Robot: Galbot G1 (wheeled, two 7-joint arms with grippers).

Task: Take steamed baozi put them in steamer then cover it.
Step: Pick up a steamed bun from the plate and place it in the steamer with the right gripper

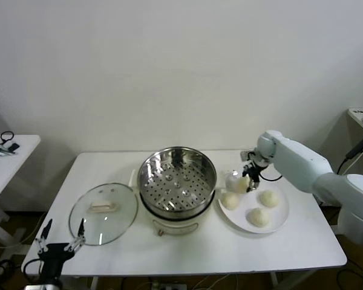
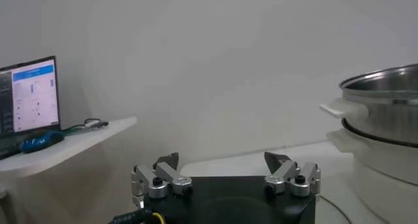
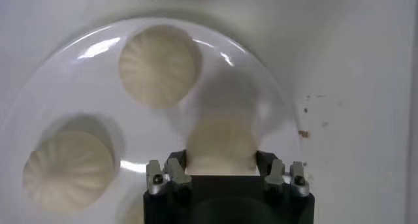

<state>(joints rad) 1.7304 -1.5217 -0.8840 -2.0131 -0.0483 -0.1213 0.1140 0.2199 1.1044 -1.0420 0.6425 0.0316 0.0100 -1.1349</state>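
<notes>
one baozi [image 3: 219,144] in right gripper [image 3: 221,163], above plate [image 1: 283,220]

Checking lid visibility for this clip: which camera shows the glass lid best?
The head view: the whole glass lid lies flat on the table left of the steamer, handle up. Neither wrist view shows it; the left sees only the steamer's side.

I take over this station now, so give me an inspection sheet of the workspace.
Surface: white table, a few brown crumbs beside the plate.
Job's things: steamer open, tray bare; lid flat beside it; three baozi on the plate, a fourth in the right gripper.
Clutter: nothing seen.
Grippers: right gripper shut on a baozi above the plate; left gripper open, parked off the table's near left corner.
Cables: black cable at far right.
Surroundings: side table with laptop, white wall.
</notes>
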